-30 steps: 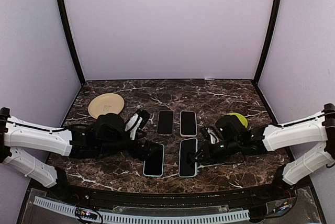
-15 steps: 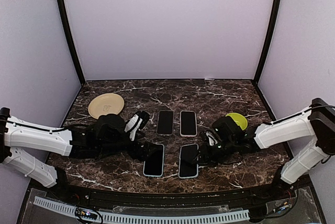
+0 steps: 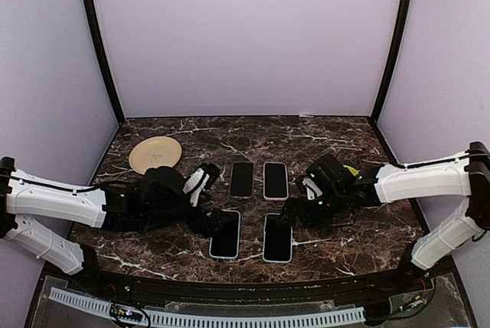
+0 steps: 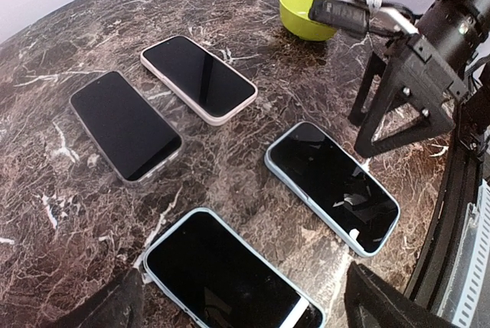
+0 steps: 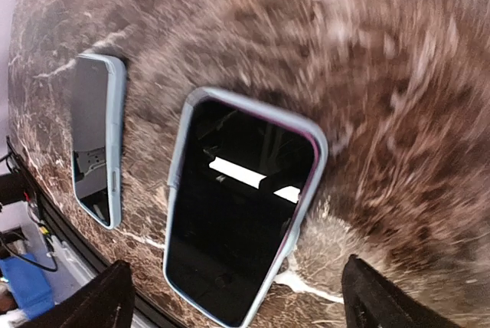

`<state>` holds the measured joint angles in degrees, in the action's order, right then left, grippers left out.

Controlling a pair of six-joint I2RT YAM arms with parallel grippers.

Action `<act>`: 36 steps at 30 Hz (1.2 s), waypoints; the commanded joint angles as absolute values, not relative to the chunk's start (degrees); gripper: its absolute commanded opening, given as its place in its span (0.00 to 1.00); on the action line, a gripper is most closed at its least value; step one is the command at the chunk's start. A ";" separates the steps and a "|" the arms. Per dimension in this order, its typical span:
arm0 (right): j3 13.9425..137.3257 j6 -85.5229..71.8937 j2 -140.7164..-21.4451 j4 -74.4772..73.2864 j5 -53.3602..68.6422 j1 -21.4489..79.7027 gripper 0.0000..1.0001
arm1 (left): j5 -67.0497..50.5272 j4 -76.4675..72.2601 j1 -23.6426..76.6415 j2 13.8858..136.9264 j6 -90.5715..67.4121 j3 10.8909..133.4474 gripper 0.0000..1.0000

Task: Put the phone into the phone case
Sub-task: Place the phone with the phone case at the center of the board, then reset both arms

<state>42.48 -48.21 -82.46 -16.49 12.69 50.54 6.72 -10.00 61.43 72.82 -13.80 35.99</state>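
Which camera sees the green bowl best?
The left wrist view: the green bowl shows almost whole. In the top view only a sliver peeks past the right arm. The right wrist view misses it.

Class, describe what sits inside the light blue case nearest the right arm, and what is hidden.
A dark-screened phone fills the light blue case, only its rim showing. The phone's back and the case's inner floor are covered.

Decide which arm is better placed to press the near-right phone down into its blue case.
Right, probably: the right gripper hovers open just over the near-right phone, which fills its wrist view. The left gripper sits over the near-left phone.
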 commanded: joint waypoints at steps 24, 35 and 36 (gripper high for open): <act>52.50 -14.01 -78.16 7.91 -11.51 11.86 0.99 | 16.33 -18.28 39.51 97.46 -3.31 66.91 0.99; 33.13 -12.87 -62.56 20.44 -6.83 -5.65 0.99 | 19.79 -25.03 18.27 82.53 -0.60 47.78 0.99; 30.70 -12.80 -61.64 24.31 -6.43 -6.04 0.99 | 19.52 -25.92 17.44 81.61 0.93 45.12 0.99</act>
